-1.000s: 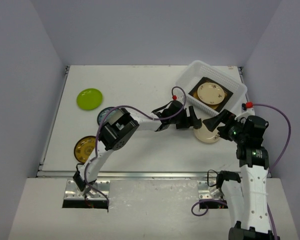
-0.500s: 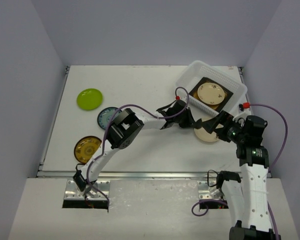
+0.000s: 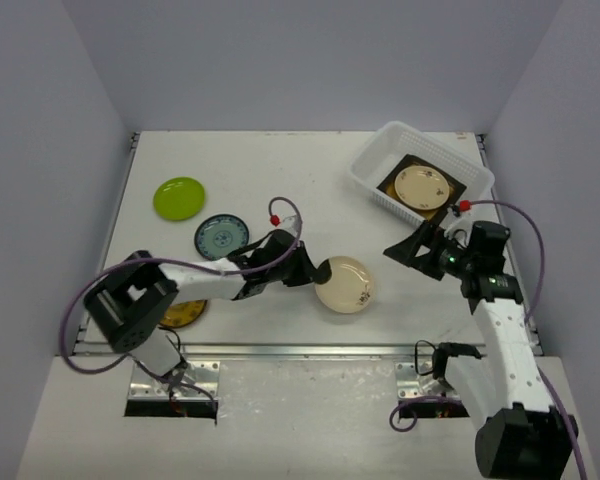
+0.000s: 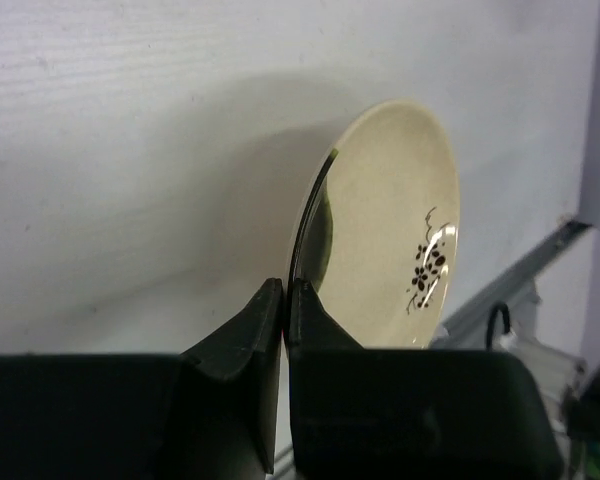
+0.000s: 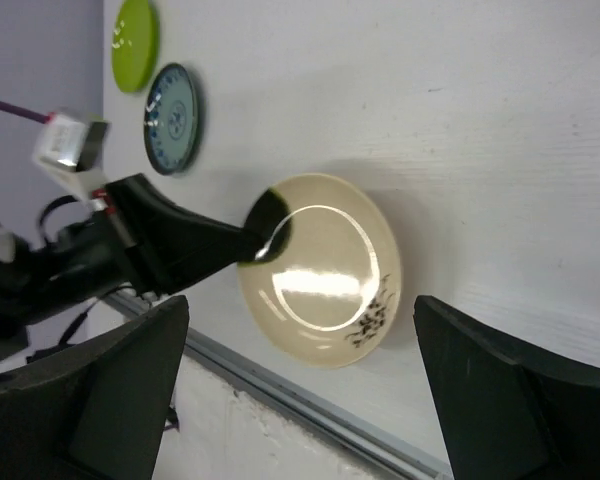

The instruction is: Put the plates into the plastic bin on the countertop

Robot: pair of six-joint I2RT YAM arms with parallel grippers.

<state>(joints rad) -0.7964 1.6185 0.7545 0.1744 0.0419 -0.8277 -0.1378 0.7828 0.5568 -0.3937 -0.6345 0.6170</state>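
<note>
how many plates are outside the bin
4: lime green plate far left, blue-patterned plate beside it, yellow-brown plate partly hidden under the left arm, cream plate in the left gripper.

Bright even light, soft shadows, glare on cream plate [image 5: 320, 268]

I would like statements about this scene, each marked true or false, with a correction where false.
1. The left end effector grips the rim of the flower-marked cream round plate. True.
2. The right end effector is shut on a plate. False: it is open, holding nothing.
3. The white slotted plastic bin is empty. False: a dark square plate and a second cream plate lie inside.
4. The lime green round plate lies on the white table. True.
</note>
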